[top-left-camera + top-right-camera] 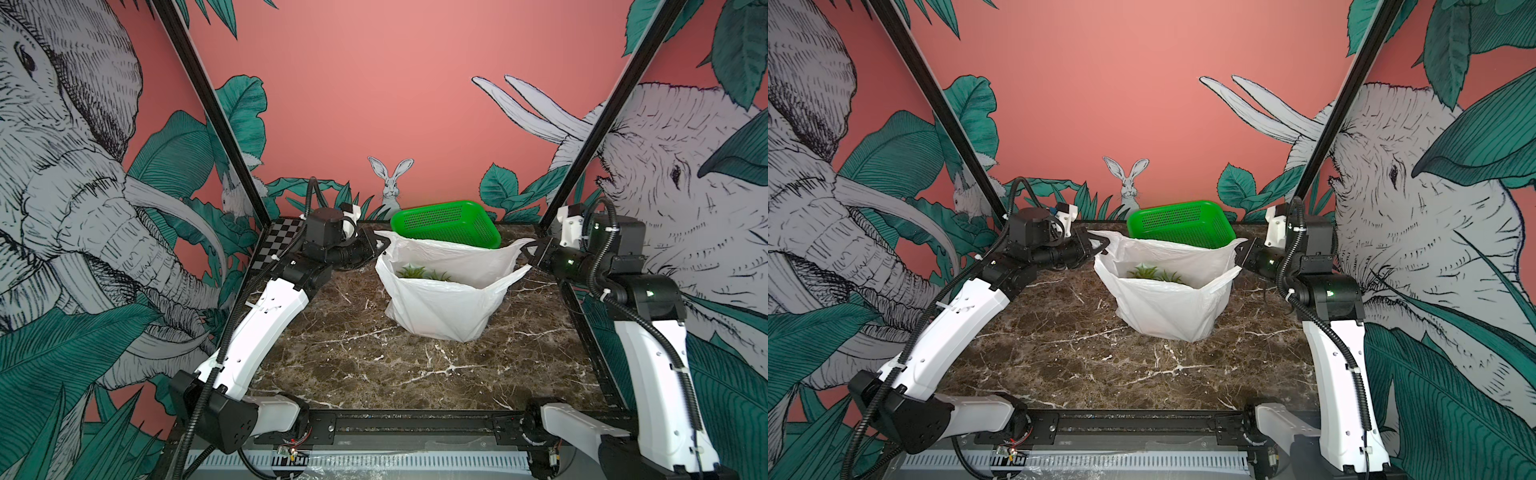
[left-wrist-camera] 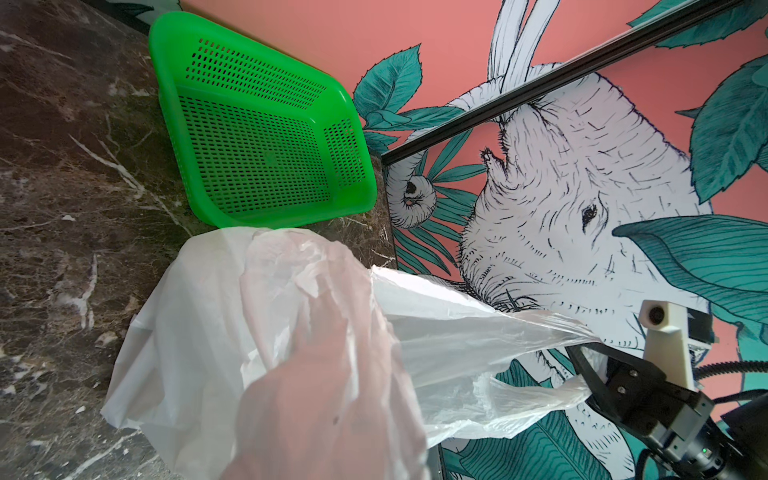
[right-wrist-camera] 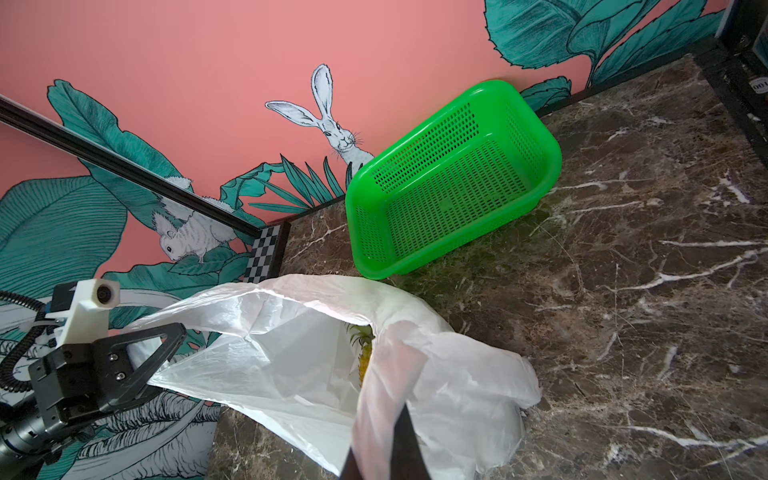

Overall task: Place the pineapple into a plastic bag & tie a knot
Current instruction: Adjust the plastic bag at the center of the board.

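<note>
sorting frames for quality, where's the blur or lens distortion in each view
Both top views: sharp, though the wide lens splays the black frame posts outward. Left wrist view: the thin white crinkly plastic bag at the lens is a pinkish blur; the green perforated plastic basket is crisp. Right wrist view: the nearest bag fold is blurred, the brown marble tabletop sharp.

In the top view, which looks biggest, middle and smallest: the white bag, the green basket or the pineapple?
1. plastic bag, largest.
2. green basket, though it sits farther back, partly behind the bag.
3. pineapple, smallest: only its leaves show inside the bag.
</note>
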{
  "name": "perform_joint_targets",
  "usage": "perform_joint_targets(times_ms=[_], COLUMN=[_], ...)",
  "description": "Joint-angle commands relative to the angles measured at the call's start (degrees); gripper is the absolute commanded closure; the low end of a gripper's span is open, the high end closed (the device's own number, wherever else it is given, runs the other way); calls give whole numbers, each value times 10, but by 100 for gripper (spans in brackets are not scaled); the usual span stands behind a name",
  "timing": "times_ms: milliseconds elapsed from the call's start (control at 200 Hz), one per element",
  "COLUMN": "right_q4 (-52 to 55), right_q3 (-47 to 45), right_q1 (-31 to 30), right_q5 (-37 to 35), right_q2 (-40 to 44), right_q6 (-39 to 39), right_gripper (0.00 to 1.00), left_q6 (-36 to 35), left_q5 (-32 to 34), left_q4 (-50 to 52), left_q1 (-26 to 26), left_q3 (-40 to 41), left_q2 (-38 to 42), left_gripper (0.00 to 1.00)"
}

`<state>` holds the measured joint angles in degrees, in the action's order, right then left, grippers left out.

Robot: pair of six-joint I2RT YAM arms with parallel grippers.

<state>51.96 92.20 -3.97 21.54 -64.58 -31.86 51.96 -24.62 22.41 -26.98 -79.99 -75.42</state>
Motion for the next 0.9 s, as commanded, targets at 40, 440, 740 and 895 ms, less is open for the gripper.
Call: perform_joint_targets(times_ms=[40, 440, 740, 895], right_q4=[-80, -119, -145, -150], right_q3=[55, 94, -52, -62], right_q1=[1, 1, -9, -48], right_q5=[10, 22, 28, 17], right_q2=[-36, -78, -27, -23], right_q6=[-20, -23, -44, -51], right_gripper=[100, 100, 100, 100], left_q6=[-31, -66, -16, -11], left_q5=[20, 52, 40, 29], left_q4=[-31, -27, -75, -88], left_q1=[-1, 3, -4, -35], left_q3=[-64, -84, -1, -55], left_q2=[-18, -20, -6, -51], left_gripper=[100, 100, 100, 100])
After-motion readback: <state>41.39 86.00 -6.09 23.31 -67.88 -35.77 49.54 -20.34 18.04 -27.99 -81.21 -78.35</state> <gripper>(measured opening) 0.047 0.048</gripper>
